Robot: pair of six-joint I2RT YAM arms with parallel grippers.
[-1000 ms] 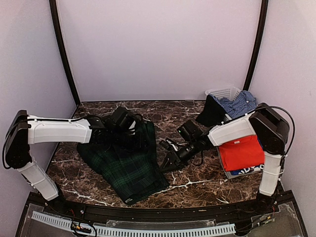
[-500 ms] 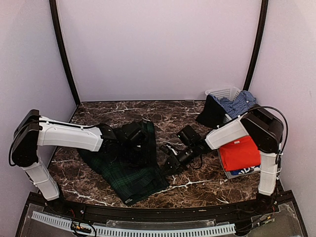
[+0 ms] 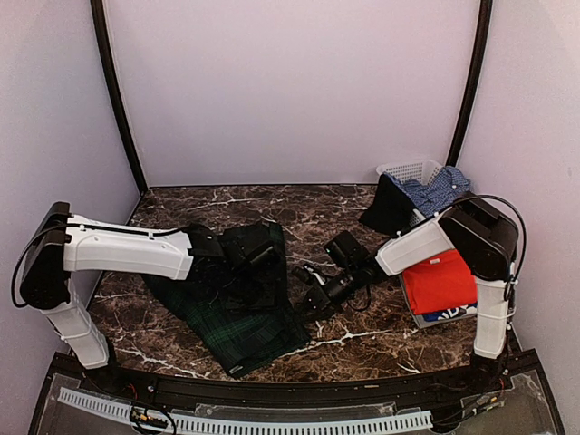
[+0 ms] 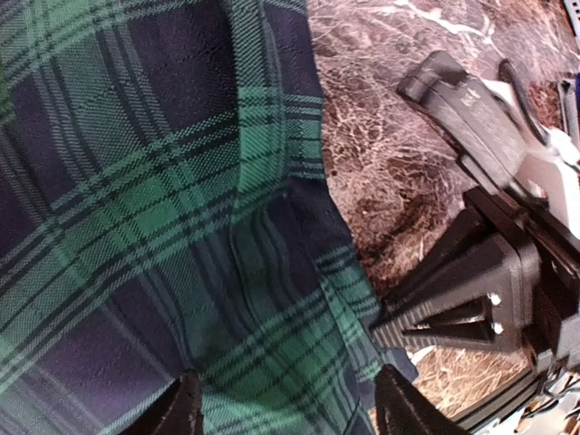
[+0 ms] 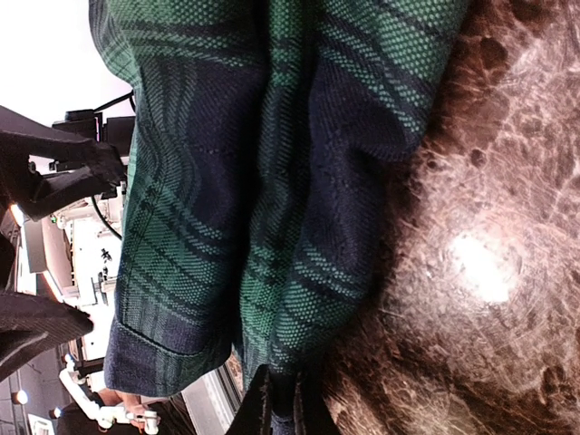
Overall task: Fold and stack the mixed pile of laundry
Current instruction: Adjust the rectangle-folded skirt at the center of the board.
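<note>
dark green tartan skirt point(image 3: 237, 304) spread flat but rumpled, lower centre-left. red-orange T-shirt point(image 3: 441, 279) folded at right, on top of blue printed T-shirt point(image 3: 450, 314). light blue patterned shirt point(image 3: 441, 190) and black garment point(image 3: 390, 207) heaped upper right.

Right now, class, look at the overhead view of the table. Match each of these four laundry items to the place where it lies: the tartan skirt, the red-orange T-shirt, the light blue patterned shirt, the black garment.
Items
1. tartan skirt
2. red-orange T-shirt
3. light blue patterned shirt
4. black garment

Places
a. draped over the left side of the white basket
b. folded flat at the right edge of the table
c. spread on the marble table, between the two arms
d. heaped in the white basket

Pairs: 1-c, 2-b, 3-d, 4-a
</note>
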